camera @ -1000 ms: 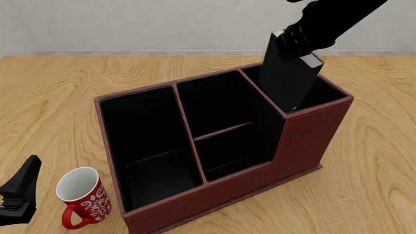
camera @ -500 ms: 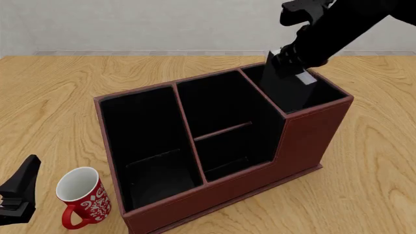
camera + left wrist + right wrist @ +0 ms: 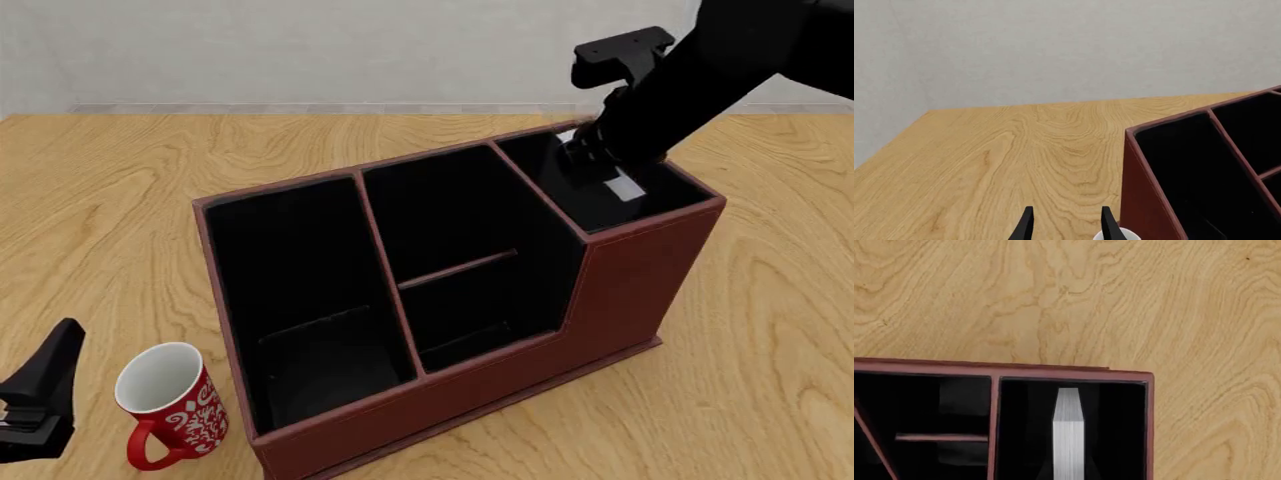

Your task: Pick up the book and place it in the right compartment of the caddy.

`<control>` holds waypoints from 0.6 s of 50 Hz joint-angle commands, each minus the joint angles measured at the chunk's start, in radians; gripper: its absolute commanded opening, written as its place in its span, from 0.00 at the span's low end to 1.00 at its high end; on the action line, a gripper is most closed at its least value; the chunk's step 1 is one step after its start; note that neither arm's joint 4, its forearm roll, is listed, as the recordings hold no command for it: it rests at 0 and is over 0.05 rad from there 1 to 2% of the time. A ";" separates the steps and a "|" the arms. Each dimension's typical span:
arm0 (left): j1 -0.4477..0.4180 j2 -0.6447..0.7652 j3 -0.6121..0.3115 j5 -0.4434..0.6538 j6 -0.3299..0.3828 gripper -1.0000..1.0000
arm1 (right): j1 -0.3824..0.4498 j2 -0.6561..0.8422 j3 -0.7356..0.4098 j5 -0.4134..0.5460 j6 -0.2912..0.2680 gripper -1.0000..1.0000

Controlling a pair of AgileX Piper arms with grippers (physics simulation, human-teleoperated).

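Note:
The reddish-brown caddy point(image 3: 638, 275) stands mid-table. The black book point(image 3: 619, 190) stands upright deep in its right compartment point(image 3: 541, 165), only the top and a strip of white page edges showing. My right gripper point(image 3: 591, 160) reaches down into that compartment and is shut on the book. In the right wrist view the book's white page edges point(image 3: 1068, 435) run straight down inside the right compartment point(image 3: 1121, 430) of the caddy point(image 3: 1054, 371). My left gripper point(image 3: 34, 400) is open and empty at the near left, its fingertips point(image 3: 1026, 227) apart above the table.
A red mug point(image 3: 167, 402) with a white inside stands at the caddy's near left corner, close to my left gripper; its rim point(image 3: 1117, 235) shows in the left wrist view beside the caddy wall point(image 3: 1137, 185). The middle section point(image 3: 454, 230) holds a low divider.
My right gripper has moved down with the book, which has sunk from well above the rim to deep inside the right compartment. The left arm has not moved.

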 commanded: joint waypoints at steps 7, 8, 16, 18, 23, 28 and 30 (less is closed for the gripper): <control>0.001 0.000 0.007 -0.005 0.001 1.00 | -0.011 -0.005 0.034 -0.029 0.020 0.00; 0.000 0.000 0.007 -0.004 0.000 1.00 | -0.010 -0.005 0.036 -0.029 0.020 0.00; -0.001 0.000 0.008 -0.005 -0.002 1.00 | -0.014 -0.008 0.031 -0.025 0.015 0.00; 0.000 0.000 0.008 -0.005 -0.002 1.00 | -0.014 -0.009 0.033 -0.024 0.011 1.00; -0.002 0.000 0.009 -0.006 -0.003 1.00 | -0.011 -0.015 0.032 -0.021 0.011 1.00; -0.002 0.000 0.010 -0.006 -0.005 1.00 | -0.014 -0.014 0.035 -0.025 0.008 1.00; -0.002 0.000 0.010 -0.006 -0.005 1.00 | -0.018 -0.013 0.035 -0.025 0.001 1.00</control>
